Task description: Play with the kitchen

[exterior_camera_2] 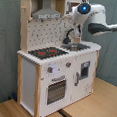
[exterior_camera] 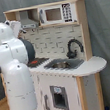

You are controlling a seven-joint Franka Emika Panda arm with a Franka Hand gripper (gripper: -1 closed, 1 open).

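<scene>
The kitchen (exterior_camera: 71, 91) (exterior_camera_2: 30, 82) is a tall toy of pale wood and white panels. In both exterior views it shows a black-red stovetop (exterior_camera: 36, 61) (exterior_camera_2: 47, 52), a black faucet (exterior_camera: 73, 47) (exterior_camera_2: 71, 34), a steel sink (exterior_camera: 62, 65) (exterior_camera_2: 76, 46) and a grey hood (exterior_camera: 28, 22) (exterior_camera_2: 46, 13). In the second exterior view the white arm reaches in from the right, with my gripper (exterior_camera_2: 75, 18) beside the top of the faucet, near the upper shelf. In the first exterior view the arm's bulk (exterior_camera: 13, 72) covers the kitchen's left side and partly hides the gripper.
A toy microwave (exterior_camera: 55, 14) sits in the top shelf. The oven door (exterior_camera_2: 56, 89) and knobs (exterior_camera_2: 51, 70) face front. A rounded counter end (exterior_camera: 95, 64) juts out beside the sink. A wooden surface (exterior_camera_2: 93, 105) lies under the kitchen, with a grey curtain (exterior_camera: 102, 28) behind.
</scene>
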